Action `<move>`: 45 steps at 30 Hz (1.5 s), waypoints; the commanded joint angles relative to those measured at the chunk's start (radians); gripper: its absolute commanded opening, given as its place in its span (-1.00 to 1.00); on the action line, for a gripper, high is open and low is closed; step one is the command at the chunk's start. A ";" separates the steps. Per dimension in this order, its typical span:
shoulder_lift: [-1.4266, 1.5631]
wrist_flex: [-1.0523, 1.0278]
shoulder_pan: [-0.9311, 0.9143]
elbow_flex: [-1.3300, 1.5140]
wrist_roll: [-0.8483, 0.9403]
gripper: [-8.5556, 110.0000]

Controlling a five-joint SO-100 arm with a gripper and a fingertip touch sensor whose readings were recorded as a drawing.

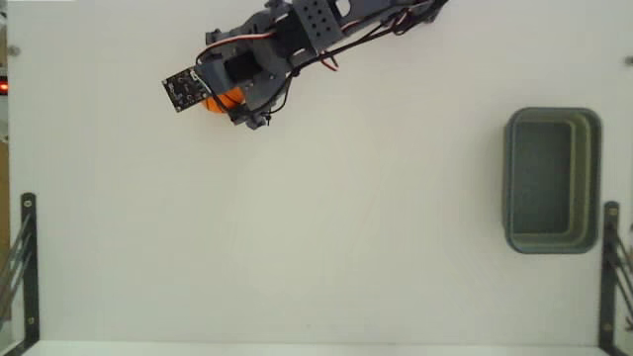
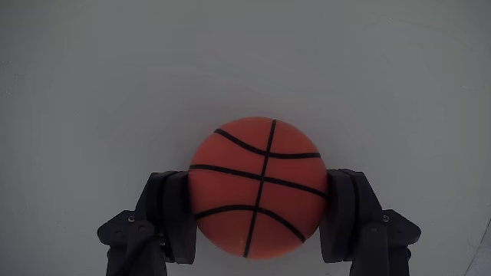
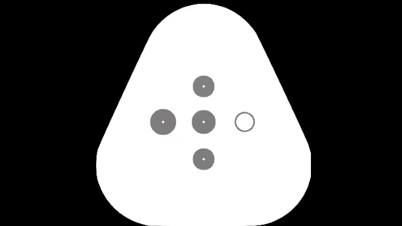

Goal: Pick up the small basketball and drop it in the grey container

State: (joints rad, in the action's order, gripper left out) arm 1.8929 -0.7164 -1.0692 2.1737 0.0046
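Ball mostly hidden, arm cut off

In the fixed view the small basketball (image 1: 226,99) shows only an orange sliver under the gripper (image 1: 229,104); the arm (image 1: 326,25) is cut off at the top edge.

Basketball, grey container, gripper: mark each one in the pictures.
small basketball (image 2: 257,188), wrist view, centre of its orange face.
grey container (image 1: 591,178), fixed view, its right rim.
gripper (image 2: 257,211), wrist view, midway between the fingertips, either side of the ball.
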 commanded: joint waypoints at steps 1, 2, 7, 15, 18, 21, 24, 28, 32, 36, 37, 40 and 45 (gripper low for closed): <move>0.023 0.015 -0.012 -0.009 -0.005 0.69; 0.023 0.015 -0.012 -0.009 -0.005 0.68; 0.023 0.015 -0.012 -0.009 -0.005 0.66; 0.023 0.015 -0.012 -0.009 -0.005 0.63; 0.023 0.015 -0.012 -0.009 -0.005 0.61; 0.023 0.015 -0.012 -0.009 -0.005 0.60; 0.023 0.015 -0.012 -0.009 -0.005 0.59; 0.023 0.015 -0.012 -0.009 -0.005 0.59; 0.023 0.015 -0.012 -0.009 -0.005 0.59; 0.023 0.015 -0.012 -0.009 -0.005 0.59; 0.024 0.014 -0.012 -0.010 -0.005 0.59; 0.027 0.001 -0.012 -0.019 -0.005 0.59; 0.040 -0.058 -0.012 -0.066 -0.005 0.59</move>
State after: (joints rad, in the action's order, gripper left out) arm 1.8929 -0.7378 -1.0692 2.1629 0.0046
